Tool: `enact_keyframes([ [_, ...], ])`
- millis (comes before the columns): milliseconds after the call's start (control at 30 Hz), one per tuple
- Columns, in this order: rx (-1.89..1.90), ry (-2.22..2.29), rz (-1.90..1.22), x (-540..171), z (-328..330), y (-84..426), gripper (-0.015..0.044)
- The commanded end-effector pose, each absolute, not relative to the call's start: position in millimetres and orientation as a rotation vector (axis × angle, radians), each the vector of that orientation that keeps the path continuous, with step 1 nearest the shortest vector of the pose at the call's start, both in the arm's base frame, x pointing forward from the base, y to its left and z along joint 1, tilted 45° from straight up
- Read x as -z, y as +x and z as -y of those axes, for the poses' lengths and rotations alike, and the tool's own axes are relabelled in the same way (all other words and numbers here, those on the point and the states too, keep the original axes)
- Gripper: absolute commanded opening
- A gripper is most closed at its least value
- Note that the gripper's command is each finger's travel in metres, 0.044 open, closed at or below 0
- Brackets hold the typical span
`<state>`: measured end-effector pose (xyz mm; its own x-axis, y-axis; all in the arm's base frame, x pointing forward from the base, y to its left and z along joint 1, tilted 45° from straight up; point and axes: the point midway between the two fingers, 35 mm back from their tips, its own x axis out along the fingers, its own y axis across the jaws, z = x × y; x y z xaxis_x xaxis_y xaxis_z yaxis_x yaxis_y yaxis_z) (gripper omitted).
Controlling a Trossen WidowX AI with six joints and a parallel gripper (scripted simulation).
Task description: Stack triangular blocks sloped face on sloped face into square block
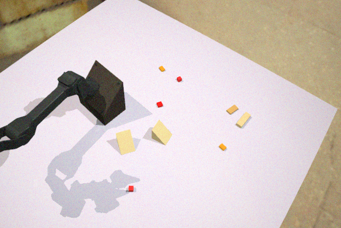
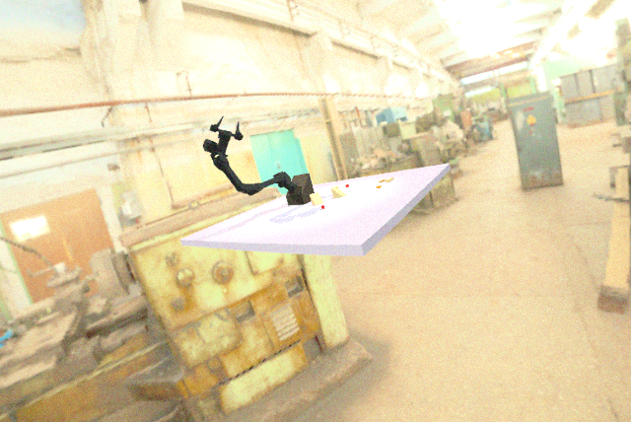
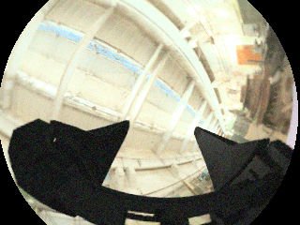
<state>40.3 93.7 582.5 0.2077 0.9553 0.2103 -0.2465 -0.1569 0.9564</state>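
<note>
- Holds nothing in the gripper (image 2: 229, 120) (image 3: 162, 126); has its two fingers spread wide, with a broad gap between them in the wrist view
- Carries that gripper high over the level of the table (image 1: 192, 178) (image 2: 306, 244), with fingertips pointing upward in the exterior view
- Bends the black arm (image 1: 46, 107) (image 2: 251, 188) out from the dark base (image 1: 110, 82) (image 2: 301, 190); runs it off the left edge of the top view, well apart from both blocks
- Find the first triangular block (image 1: 125, 141) (image 2: 316, 198) on the table near the base; find the second triangular block (image 1: 161, 132) (image 2: 337, 192) just to its right in the top view, with a triangular end showing; see a gap between the two, so no square block formed
- See a red cube (image 1: 131, 188) (image 2: 322, 206) below the first block in the top view, at the edge of the arm's shadow
- See an orange slab (image 1: 232, 109) beside a pale yellow bar (image 1: 243, 119), well to the right of the blocks; note a small orange piece (image 1: 222, 147) below them
</note>
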Motion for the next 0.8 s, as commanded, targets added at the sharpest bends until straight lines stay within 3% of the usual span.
enact_keyframes([
  [0,-1.110,1.086,-0.730,-554.7,-154.1,46.3,0.0440],
  [400,-0.614,0.563,-0.698,-426.8,-284.0,132.8,0.0440],
  [767,-0.175,0.110,-0.818,-271.4,-296.7,245.8,0.0440],
])
